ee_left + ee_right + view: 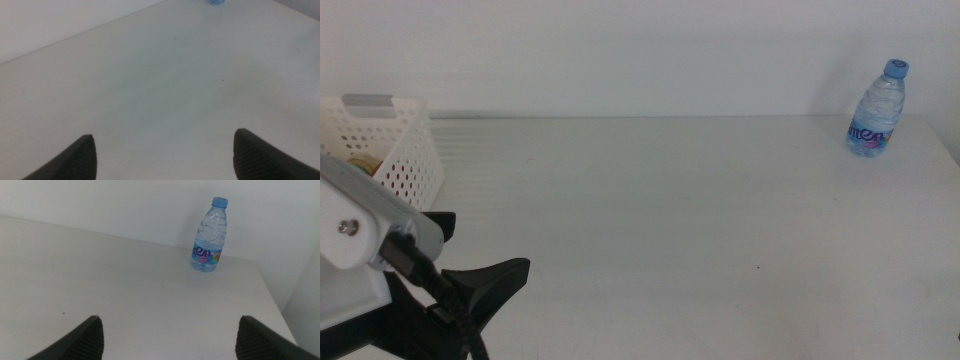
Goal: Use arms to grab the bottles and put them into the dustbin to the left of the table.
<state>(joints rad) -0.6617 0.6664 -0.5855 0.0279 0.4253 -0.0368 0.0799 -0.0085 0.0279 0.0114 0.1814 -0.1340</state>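
Observation:
A small water bottle [876,110] with a blue cap stands upright at the table's [670,220] far right corner. In the right wrist view the bottle [209,237] stands well ahead of my right gripper [170,322], which is open and holds nothing. The right arm is out of the middle view. My left gripper [485,250] sits at the near left, just in front of the white perforated dustbin [405,150]. In its wrist view the left gripper [165,142] is open over bare tabletop, and only the bottle's [215,1] blue base shows far off.
Something yellowish shows inside the dustbin. A white wall backs the table. The table's right edge [272,305] runs close beside the bottle.

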